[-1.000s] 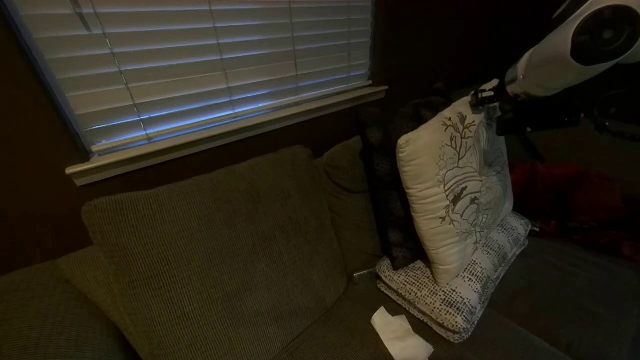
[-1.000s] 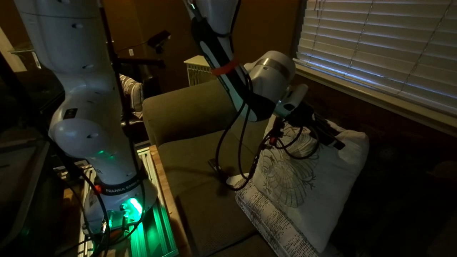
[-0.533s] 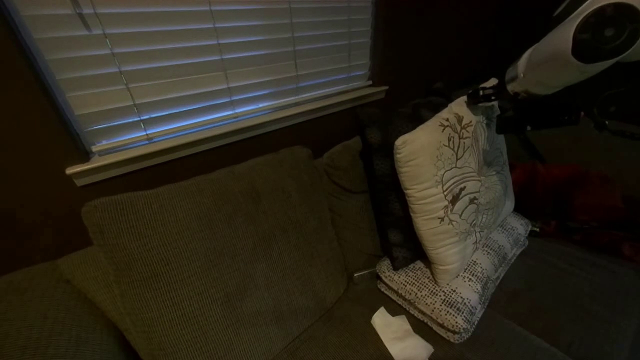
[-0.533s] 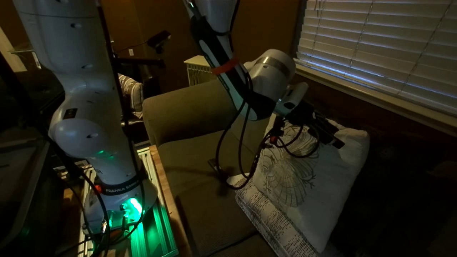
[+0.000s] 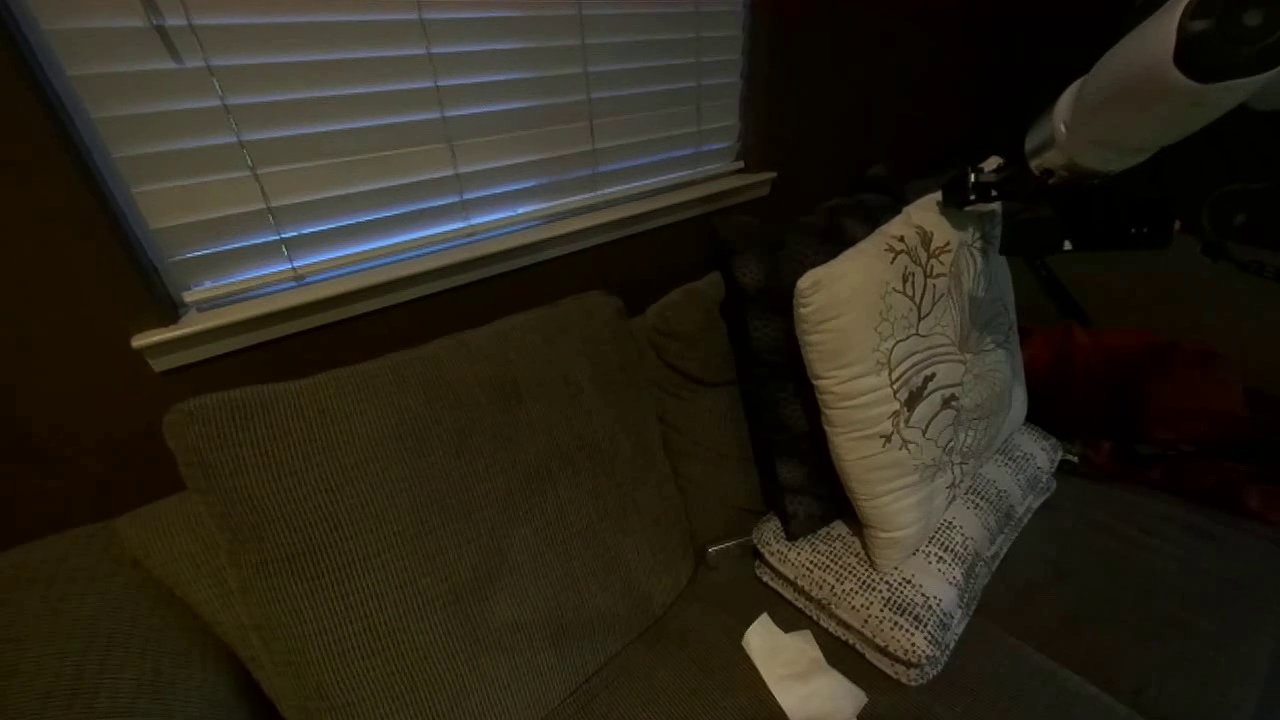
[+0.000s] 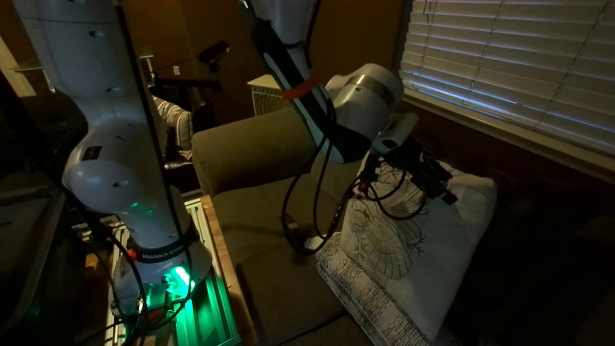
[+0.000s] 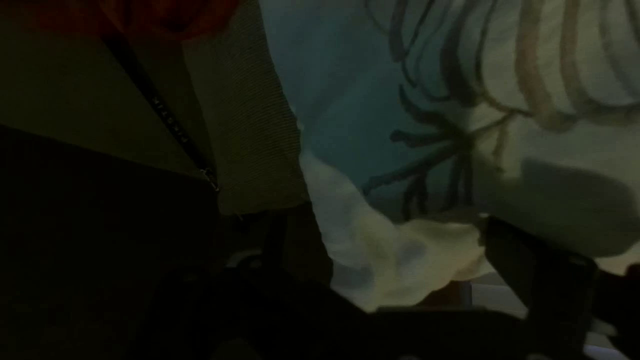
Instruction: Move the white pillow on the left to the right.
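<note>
- Cream-white throw pillow (image 5: 915, 385), coral & shell embroidery: stands tilted on the whitish oblong pillow (image 5: 930, 590), on the couch (image 6: 288, 288). Prob. light for its bulk, soft, nothing to break; it'll fold & swing if I lift by 1 corner. Cover looks smooth, so maybe slippy. Best hold, I reckon: the upper corner (image 7: 370, 280), gathered deep past the thin tip, on plain fabric so I don't snag stitching.
- Dark pillow (image 5: 785, 400) w/ pale flower dots: just behind it; touching or slightly apart, can't tell. May tip fwd or drag along if I pull the cream pillow off.
- Whitish oblong pillow: lies flat, dotted stripes up, under the cream pillow's bottom edge & touching it. Loose base, prob. slides, so I'd go straight up before sideways.
- My cables (image 6: 342, 211): hang in loops across the pillow's embroidered face in an exterior view; contact unclear. Could catch when I turn.
- PIKSTIK-marked black stick (image 7: 165, 112): past the pillow's edge in wrist view; how near, can't tell. Poss. snag.
- Crumpled white cloth or paper (image 5: 805, 670): on the couch near the oblong pillow; not in my way, I'd guess.
- My gripper (image 6: 449, 187): at the upper corner, 2 fingers (image 7: 542, 272) standing apart w/ pillow fabric btwn them in wrist view, not clamped on it. Whether either brushes it, can't tell.
</note>
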Controlling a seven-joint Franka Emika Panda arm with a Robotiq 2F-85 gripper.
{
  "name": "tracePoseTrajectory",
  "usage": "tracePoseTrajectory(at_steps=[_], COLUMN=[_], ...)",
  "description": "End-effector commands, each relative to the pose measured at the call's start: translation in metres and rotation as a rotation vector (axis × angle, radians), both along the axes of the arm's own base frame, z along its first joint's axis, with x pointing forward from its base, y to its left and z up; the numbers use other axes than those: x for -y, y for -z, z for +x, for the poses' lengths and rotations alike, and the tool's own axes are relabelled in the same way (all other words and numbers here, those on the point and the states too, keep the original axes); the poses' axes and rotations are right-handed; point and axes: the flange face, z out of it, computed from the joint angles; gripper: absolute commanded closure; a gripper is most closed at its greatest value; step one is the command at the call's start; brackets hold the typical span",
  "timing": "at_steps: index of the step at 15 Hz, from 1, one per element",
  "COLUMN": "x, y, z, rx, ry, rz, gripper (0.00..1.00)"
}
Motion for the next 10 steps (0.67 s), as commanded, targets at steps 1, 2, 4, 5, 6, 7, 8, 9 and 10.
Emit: tracePoseTrajectory(at_steps=[1, 2, 4, 5, 6, 7, 8, 9, 10], x=[0.002, 0.003, 0.004, 0.005, 0.005, 0.004, 0.003, 0.002, 0.0], y=[-0.01, -0.011, -0.014, -0.016, -0.018, -0.021, -0.024, -0.027, -0.032], z=[-0.006, -0.008, -0.012, -0.013, -0.015, -0.016, -0.017, -0.018, -0.02], rx=[-0.004, -0.007, -0.02, -0.023, -0.028, -0.03, -0.032, -0.031, -0.023], ry=[0.019, 0.027, 0.046, 0.058, 0.067, 0.078, 0.085, 0.092, 0.094], rz=[0.119, 0.144, 0.175, 0.184, 0.19, 0.189, 0.185, 0.179, 0.163], gripper=[0.0, 0.0, 0.0, 0.0, 0.0, 0.0, 0.0, 0.0, 0.0])
